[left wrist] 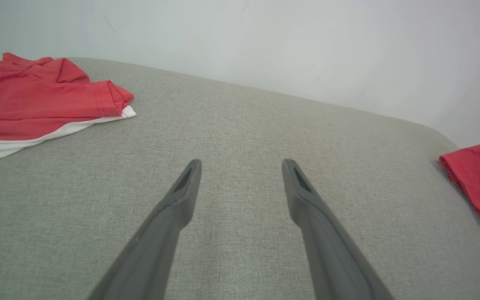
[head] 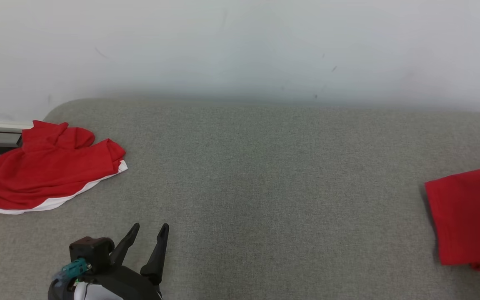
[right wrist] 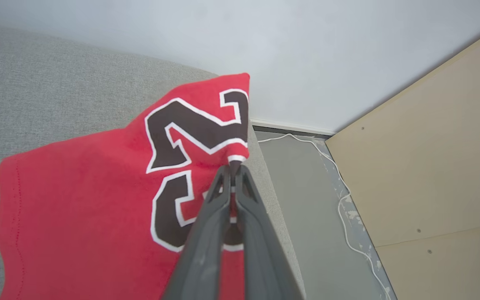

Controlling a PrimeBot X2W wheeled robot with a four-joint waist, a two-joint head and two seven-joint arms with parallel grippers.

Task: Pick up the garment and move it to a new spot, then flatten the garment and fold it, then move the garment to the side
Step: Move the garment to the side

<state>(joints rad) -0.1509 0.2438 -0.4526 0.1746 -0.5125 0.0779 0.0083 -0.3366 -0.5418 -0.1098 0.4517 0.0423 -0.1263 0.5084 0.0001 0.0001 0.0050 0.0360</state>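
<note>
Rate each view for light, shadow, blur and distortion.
Head view: soft even light, a dark shadow left of the red shirt. Left wrist view: sharp cushion weave, the open left pincer looms large near the lens. Right wrist view: the right pincer, shut on that shirt, softens toward the bottom; the print is crisp.

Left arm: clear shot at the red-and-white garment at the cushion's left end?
Probably yes. The left gripper stands open, holding nothing, and bare grey cushion lies between it and the red-and-white garment, which sits ahead and to its left.
</note>
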